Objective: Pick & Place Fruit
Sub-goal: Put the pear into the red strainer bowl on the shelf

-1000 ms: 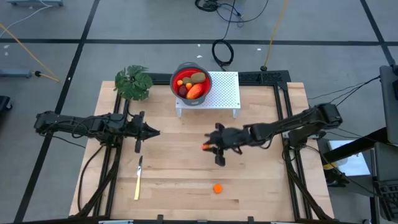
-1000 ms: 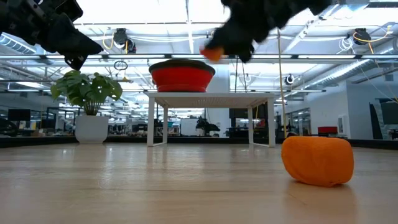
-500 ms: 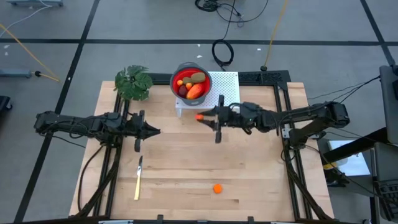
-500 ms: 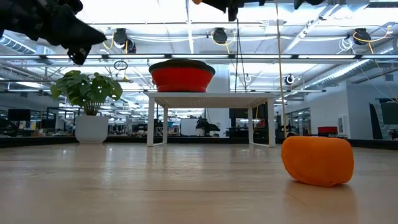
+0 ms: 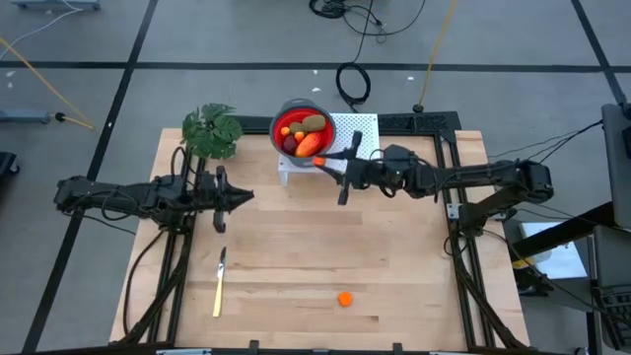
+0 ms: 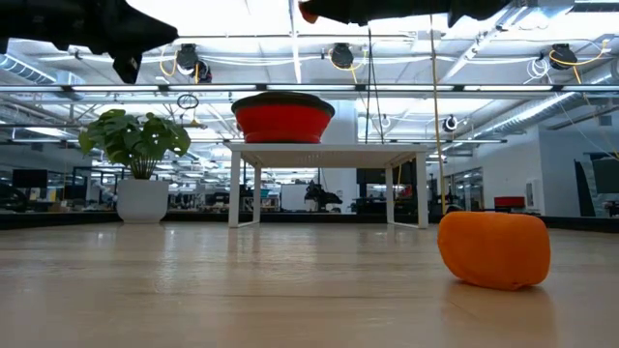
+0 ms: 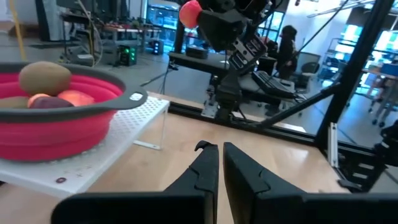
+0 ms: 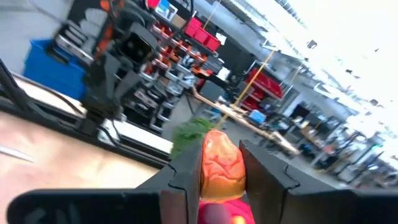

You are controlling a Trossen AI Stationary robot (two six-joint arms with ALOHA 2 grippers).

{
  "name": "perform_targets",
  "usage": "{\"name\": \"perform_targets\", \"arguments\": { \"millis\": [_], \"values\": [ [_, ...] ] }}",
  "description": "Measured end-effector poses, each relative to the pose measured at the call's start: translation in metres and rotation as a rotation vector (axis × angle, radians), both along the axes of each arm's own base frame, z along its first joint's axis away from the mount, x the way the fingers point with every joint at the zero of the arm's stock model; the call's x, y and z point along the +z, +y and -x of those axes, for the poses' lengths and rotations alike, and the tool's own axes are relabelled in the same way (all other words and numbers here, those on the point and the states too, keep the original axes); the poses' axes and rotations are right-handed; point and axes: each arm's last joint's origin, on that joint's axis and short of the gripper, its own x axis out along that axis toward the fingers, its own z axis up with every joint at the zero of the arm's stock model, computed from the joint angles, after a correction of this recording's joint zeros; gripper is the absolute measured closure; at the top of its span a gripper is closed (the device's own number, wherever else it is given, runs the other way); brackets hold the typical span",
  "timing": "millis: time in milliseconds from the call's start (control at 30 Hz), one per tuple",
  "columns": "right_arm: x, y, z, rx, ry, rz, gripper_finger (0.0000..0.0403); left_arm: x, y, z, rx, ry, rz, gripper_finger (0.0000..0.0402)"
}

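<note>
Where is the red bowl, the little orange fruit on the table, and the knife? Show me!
red bowl [image 5: 296, 110]: high view, on its rim at the far side.
little orange fruit [image 5: 344, 298]: high view, on its middle, lying on the wood.
knife [image 5: 219, 285]: high view, on the pale handle's middle.

Both arms are dark, nearly black, built of slim jointed segments with bulkier housings at the joints. The left arm [image 5: 138, 196] and right arm [image 5: 473, 179] each trail thin black cables along their links. Each ends in two flat, angular black fingers [image 7: 202, 174] with stepped edges, matte plastic, without visible markings.
</note>
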Motion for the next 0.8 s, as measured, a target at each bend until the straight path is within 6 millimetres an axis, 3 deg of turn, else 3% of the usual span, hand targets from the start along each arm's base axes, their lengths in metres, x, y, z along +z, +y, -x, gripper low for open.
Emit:
{"name": "perform_targets", "arguments": {
  "millis": [600,800],
  "values": [
    [-0.001,-0.021,0.003,-0.074,0.035,0.111,0.0312,0.000,0.002,0.000,0.065,0.000,0.000,0.0380],
    [-0.001,-0.029,0.005,-0.073,-0.029,-0.150,0.0312,0.000,0.003,0.001,0.100,0.002,-0.003,0.0380]
  ]
}}
